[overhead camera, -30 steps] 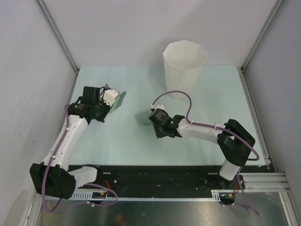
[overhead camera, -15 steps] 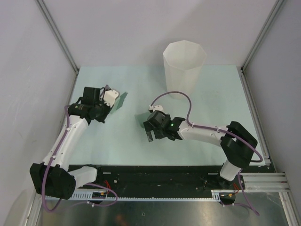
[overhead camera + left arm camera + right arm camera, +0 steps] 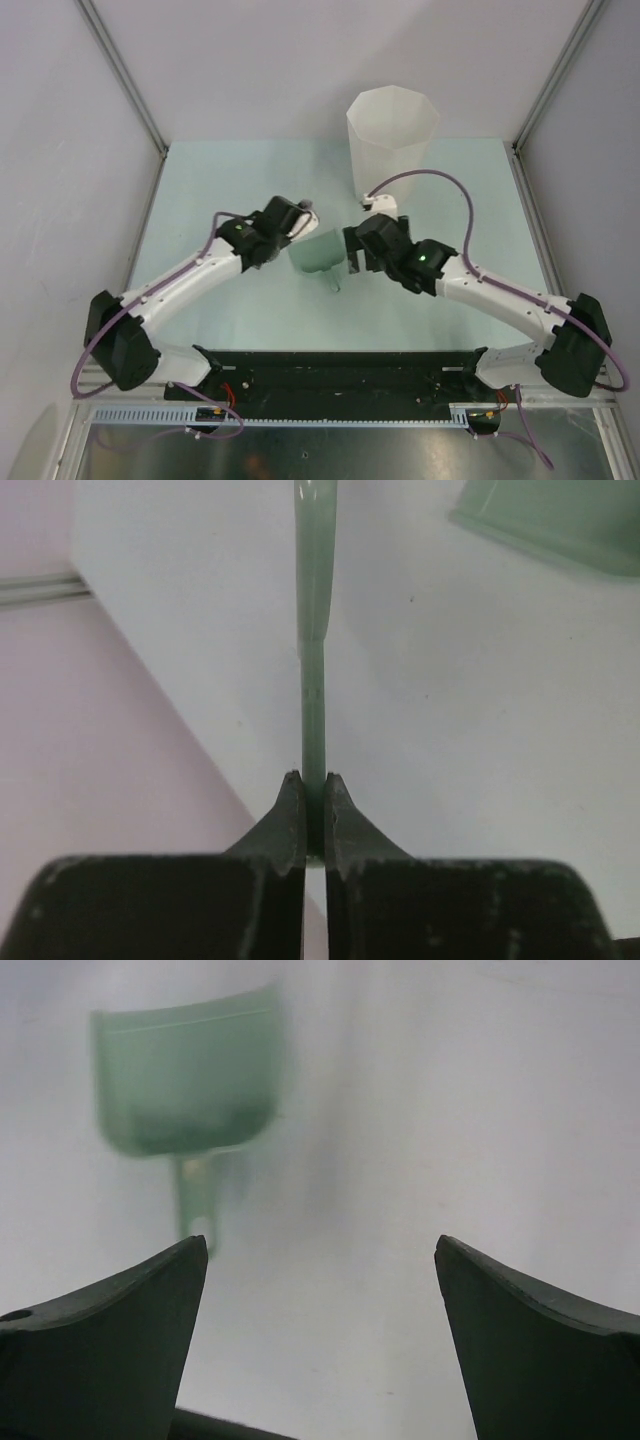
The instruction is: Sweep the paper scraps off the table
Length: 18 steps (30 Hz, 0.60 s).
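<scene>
No paper scraps show in any view. My left gripper (image 3: 297, 228) reaches to the middle of the pale green table (image 3: 200, 190). In the left wrist view it (image 3: 315, 785) is shut on a thin green flat tool (image 3: 314, 630) seen edge-on. A small green dustpan (image 3: 316, 253) lies on the table between both grippers, its handle (image 3: 335, 280) pointing toward the near edge. My right gripper (image 3: 352, 252) stands just right of the pan. In the right wrist view it (image 3: 320, 1245) is open and empty, with the blurred dustpan (image 3: 185, 1075) ahead on the left.
A tall white faceted bin (image 3: 392, 140) stands at the back, just behind the right arm. Grey walls and metal rails (image 3: 540, 210) close in the table on three sides. A corner of the dustpan (image 3: 560, 520) shows at the upper right of the left wrist view.
The right gripper has opened, let go of the dustpan and shifted right and back. The left arm has swung right to the table's middle with the green tool.
</scene>
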Motion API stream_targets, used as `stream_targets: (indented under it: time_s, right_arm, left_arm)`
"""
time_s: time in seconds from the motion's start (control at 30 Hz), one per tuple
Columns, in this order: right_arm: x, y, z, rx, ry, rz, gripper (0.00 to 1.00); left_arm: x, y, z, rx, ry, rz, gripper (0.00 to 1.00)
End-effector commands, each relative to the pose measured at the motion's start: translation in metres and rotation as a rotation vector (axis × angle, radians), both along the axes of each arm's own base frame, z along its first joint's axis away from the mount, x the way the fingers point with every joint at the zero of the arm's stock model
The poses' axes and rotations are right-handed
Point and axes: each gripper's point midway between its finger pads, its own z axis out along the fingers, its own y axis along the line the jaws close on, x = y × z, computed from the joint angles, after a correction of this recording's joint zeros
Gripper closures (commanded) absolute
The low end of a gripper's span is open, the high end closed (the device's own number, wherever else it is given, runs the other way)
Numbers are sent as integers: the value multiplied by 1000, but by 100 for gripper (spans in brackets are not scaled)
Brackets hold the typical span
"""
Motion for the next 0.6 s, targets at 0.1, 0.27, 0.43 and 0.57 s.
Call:
stream_targets:
  time_s: [0.1,0.27,0.43,0.57]
  right_arm:
    - [9,-95,11,-21,-36,-256,0]
    - [5,-126,21,52,-48,-297,0]
    - [-1,-136,18,46,-35,-309,0]
    - [0,-133,7,23,1,-295,0]
  left_arm:
    - [1,-48,2,238,-201,-89,100]
    - [-11,-77,-31,323,-174,-181,100]
    - [-28,-97,-63,360,-105,-278,92]
    - [-39,-104,-82,348,-23,-349,61]
